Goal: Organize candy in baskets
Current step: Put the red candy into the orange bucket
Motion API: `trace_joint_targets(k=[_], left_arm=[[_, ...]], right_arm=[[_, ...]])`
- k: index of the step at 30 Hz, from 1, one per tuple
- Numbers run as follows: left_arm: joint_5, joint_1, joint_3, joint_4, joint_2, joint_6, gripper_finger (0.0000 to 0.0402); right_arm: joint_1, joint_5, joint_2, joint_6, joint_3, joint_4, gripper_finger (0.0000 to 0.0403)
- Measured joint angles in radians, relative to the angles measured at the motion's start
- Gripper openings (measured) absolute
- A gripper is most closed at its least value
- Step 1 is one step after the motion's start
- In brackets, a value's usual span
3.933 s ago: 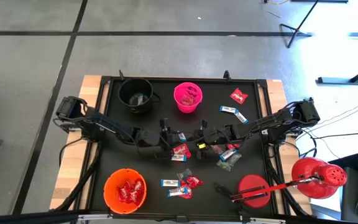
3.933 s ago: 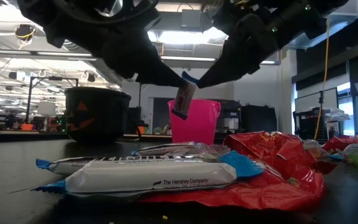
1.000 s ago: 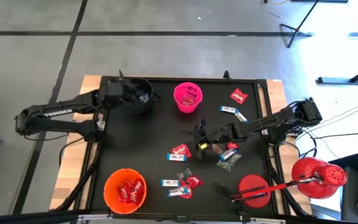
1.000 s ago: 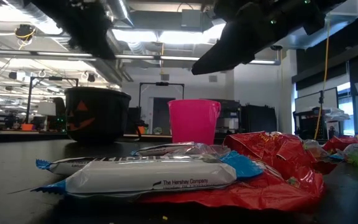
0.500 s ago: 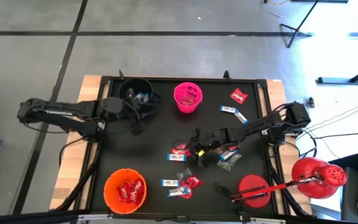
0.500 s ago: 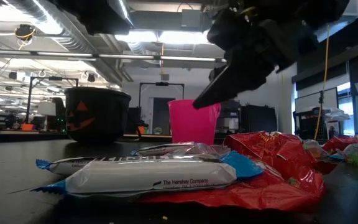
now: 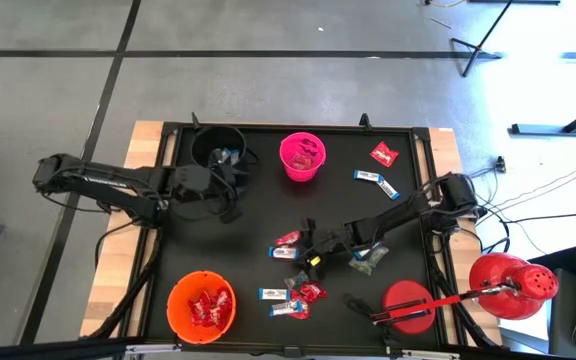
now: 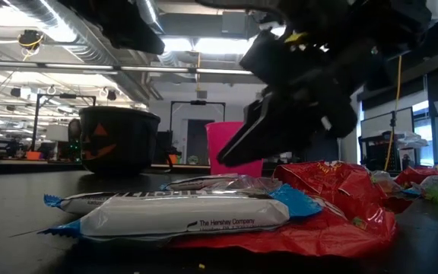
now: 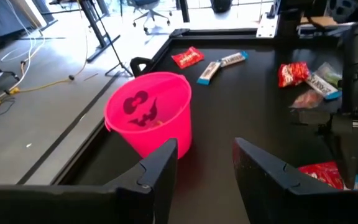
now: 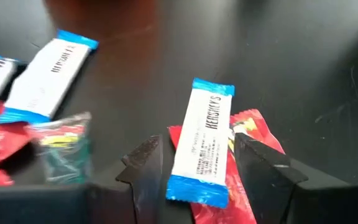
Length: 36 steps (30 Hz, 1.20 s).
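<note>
My right gripper [image 10: 191, 163] is spread and empty, low over the candy cluster mid-table, with the blue-and-white bar [image 10: 201, 140] lying dead centre between the fingers, on top of a red packet [image 10: 229, 180]. The bar's long axis runs away from the wrist, parallel to the fingers, so closing would pinch it across its narrow width. In the high view the bar [image 7: 286, 251] sits at about 9 o'clock from the right gripper [image 7: 308, 250], just beside it. The right arm reaches in from the table's 3 o'clock edge, stretched long and low. My left gripper [image 7: 230, 187] is spread, empty, well apart near the black bucket [image 7: 218, 150], pointing toward the pink bucket [image 9: 149, 112]. The right is far nearer.
</note>
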Motion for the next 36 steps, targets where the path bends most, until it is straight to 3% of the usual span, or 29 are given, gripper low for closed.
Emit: trace_joint_targets(k=[5,14,18,22,30,36], left_arm=[[0.000,0.001,0.000,0.011,0.039,0.000,0.0145],[0.000,0.001,0.000,0.010,0.053,0.000,0.0145],[0.000,0.001,0.000,0.011,0.053,0.000,0.0145],[0.000,0.001,0.000,0.011,0.053,0.000,0.0145],[0.000,0.001,0.000,0.011,0.053,0.000,0.0145],[0.000,0.001,0.000,0.011,0.053,-0.013,0.0145]], right_arm=[[0.000,-0.001,0.042,-0.005,0.025,-0.003,0.0205],[0.000,0.050,0.059,0.020,0.032,-0.034,0.0268],[0.000,0.068,0.059,0.021,0.032,-0.040,0.0270],[0.000,0.068,0.059,0.021,0.032,-0.053,0.0234],[-0.001,0.051,0.057,0.021,0.033,-0.062,0.0114],[0.000,0.050,0.057,0.021,0.033,-0.062,0.0049]])
